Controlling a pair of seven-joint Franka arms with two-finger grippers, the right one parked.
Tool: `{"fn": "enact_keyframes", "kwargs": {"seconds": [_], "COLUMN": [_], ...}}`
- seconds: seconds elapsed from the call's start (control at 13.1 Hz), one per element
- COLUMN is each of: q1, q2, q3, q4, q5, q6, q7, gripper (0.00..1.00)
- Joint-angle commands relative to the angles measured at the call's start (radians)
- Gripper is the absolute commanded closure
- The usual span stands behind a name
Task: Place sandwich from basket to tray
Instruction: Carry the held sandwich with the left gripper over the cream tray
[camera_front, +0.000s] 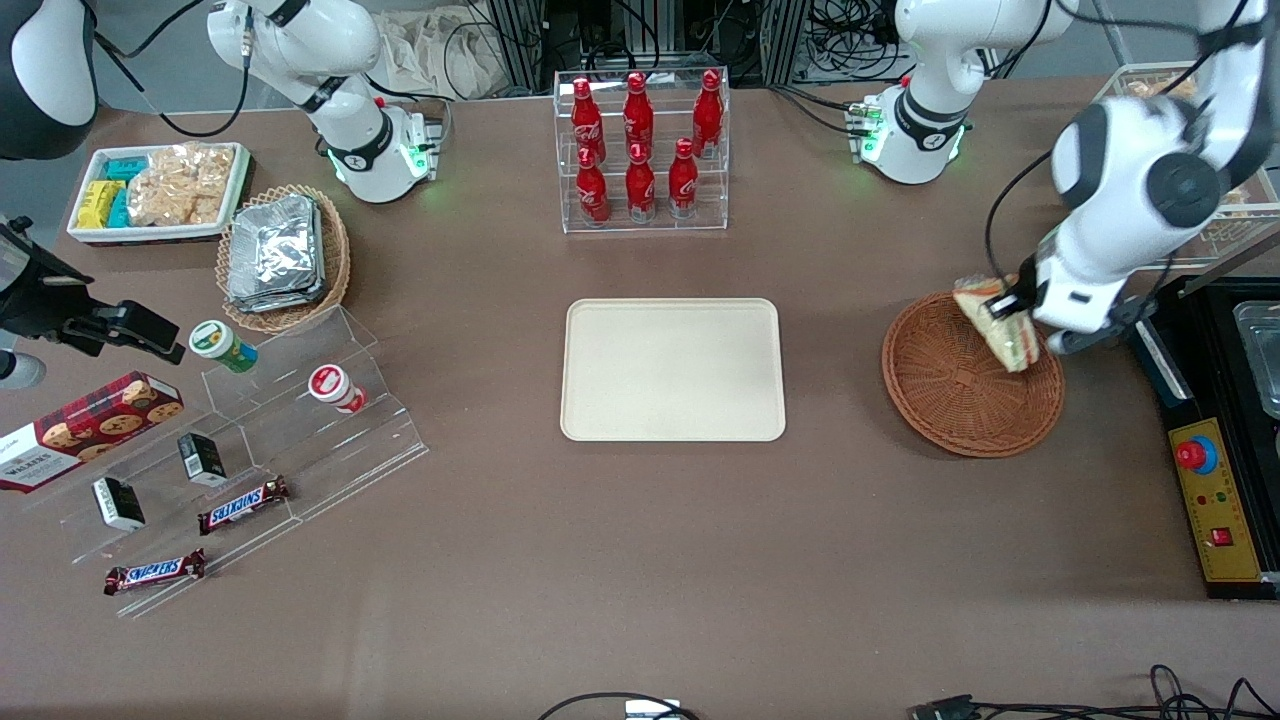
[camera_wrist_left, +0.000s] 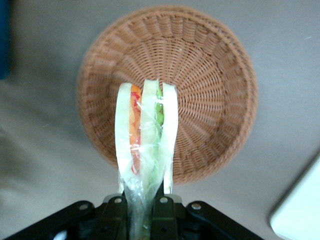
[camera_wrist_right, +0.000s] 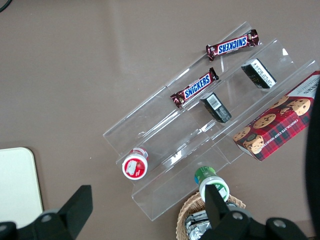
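My left gripper is shut on the sandwich, a plastic-wrapped white bread wedge with green and red filling, and holds it up above the reddish-brown wicker basket. In the left wrist view the sandwich hangs between the black fingers with the empty basket below it. The cream tray lies flat at the table's middle, beside the basket toward the parked arm's end, with nothing on it. A corner of the tray also shows in the wrist view.
A clear rack of red bottles stands farther from the front camera than the tray. A black box with a red button sits beside the basket at the working arm's end. Snack shelves and a tan basket of foil packets lie toward the parked arm's end.
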Motion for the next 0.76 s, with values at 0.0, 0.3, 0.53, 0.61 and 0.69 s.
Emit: {"fn": "enact_keyframes", "kwargs": {"seconds": [0.0, 0.3, 0.53, 0.61, 0.69], "q1": [-0.022, -0.057, -0.146, -0.172, -0.198], "q2": [0.02, 0.072, 0.118, 0.15, 0.191], "q3": [-0.003, -0.012, -0.058, -0.101, -0.16], "q4": [0.273, 0.49, 0.552, 0.608, 0.662], "q5": [-0.013, -0.019, -0.038, -0.039, -0.038], "q6": [-0.27, -0.445, -0.445, -0.447, -0.447], "q7": [0.099, 0.242, 0.284, 0.214, 0.127], "gripper": [0.96, 0.92, 0.93, 0.94, 0.95]}}
